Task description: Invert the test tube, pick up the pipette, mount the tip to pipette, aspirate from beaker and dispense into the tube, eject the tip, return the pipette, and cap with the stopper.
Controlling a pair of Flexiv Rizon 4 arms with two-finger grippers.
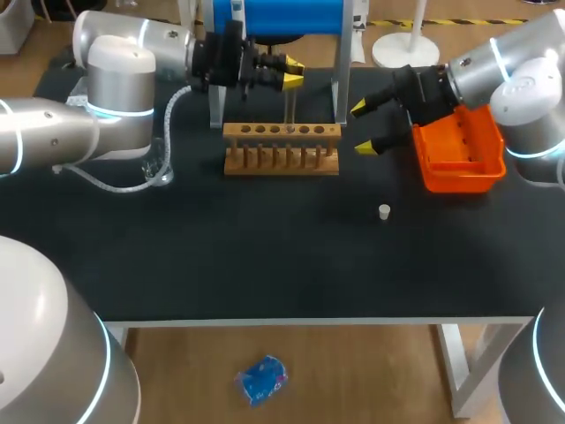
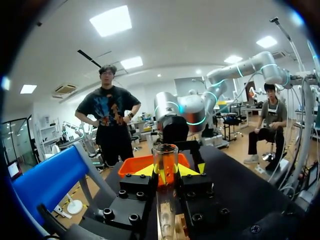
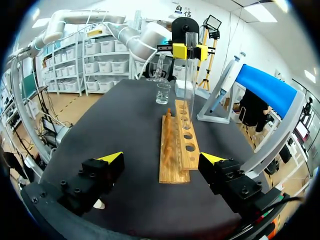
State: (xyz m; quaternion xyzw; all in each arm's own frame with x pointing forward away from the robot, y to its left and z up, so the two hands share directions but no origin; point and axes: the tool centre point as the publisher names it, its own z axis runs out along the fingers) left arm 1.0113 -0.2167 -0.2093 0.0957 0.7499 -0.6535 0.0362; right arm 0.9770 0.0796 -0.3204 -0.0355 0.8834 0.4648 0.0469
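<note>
- Clamps test tube (image 2: 165, 159) upright in left end effector (image 2: 166, 174), wooden rack (image 1: 281, 148) just under it.
- Has right end effector (image 1: 362, 128) apart, empty.
- Seems light, slippery, fragile glass; needs gentle hold near upper part.

The rack (image 1: 281, 148) stands near the middle of the table (image 1: 265, 265), with the stand (image 1: 278, 18) just behind it, the beaker (image 1: 159, 170) to its left and the bin (image 1: 459, 172) well to its right. The stopper (image 1: 384, 212) lies on the table in front of the rack and more to the right, apart from it. The test tube (image 1: 290, 110) is upright over the rack's holes, between the fingers of the left gripper (image 1: 293, 74), and the right gripper (image 1: 361, 128) is between the rack and the bin.
</note>
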